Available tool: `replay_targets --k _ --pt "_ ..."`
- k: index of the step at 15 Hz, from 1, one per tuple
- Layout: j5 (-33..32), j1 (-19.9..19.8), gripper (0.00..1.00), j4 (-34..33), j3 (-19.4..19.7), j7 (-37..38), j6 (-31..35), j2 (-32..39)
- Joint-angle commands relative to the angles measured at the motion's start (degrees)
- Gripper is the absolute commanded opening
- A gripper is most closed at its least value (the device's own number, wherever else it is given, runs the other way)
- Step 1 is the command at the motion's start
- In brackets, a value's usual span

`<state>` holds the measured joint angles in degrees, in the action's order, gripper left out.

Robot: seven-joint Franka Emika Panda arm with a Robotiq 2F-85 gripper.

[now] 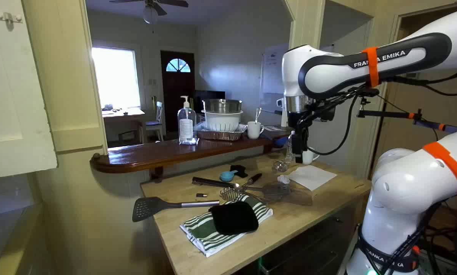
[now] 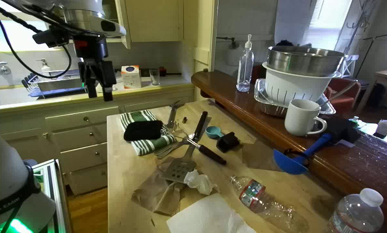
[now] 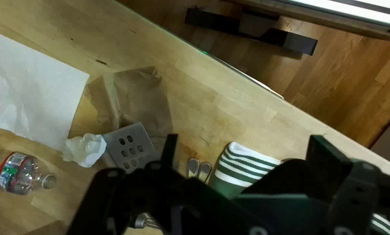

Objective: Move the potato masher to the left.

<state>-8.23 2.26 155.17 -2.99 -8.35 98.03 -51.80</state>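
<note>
Shows, beyond a brown ledge point(image 1: 136, 156), a glowing window point(image 1: 115, 76), a dark door point(image 1: 173, 88) with an arched pane point(image 1: 175, 67) and a dimly lit grey wall point(image 1: 232, 49); high beyond it, a ceiling fan point(image 1: 151, 7). Has a cream wall point(image 1: 73, 183) beside the ledge, a wooden table point(image 1: 289, 219) below it, pale cabinets point(image 2: 153, 21) and a counter point(image 2: 174, 84) past the ledge's rounded end, and brown floorboards point(image 3: 338, 81) lower than the ledge.

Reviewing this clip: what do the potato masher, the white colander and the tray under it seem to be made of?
Potato masher: handle probably black plastic or rubber, low shine; the wavy head looks like metal wire, grey with glints.
Colander: likely smooth plastic, opaque white with a soft sheen; coated metal is possible.
Tray: apparently thin aluminium foil, shiny, with a ridged wall.
</note>
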Motion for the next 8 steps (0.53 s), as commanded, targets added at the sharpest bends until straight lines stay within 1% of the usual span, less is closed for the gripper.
replay_targets --k 1,6,7,8 --pt "-0.54 0.98 1.00 -0.12 0.76 0.63 -0.20 0.08" --pt "-0.54 0.98 1.00 -0.12 0.76 0.63 -0.20 0.08" --pt "0.07 1.15 1.00 -0.42 0.82 1.06 1.31 1.57" --pt "1.11 1.56 1.00 -0.77 0.92 1.66 4.41 3.90"
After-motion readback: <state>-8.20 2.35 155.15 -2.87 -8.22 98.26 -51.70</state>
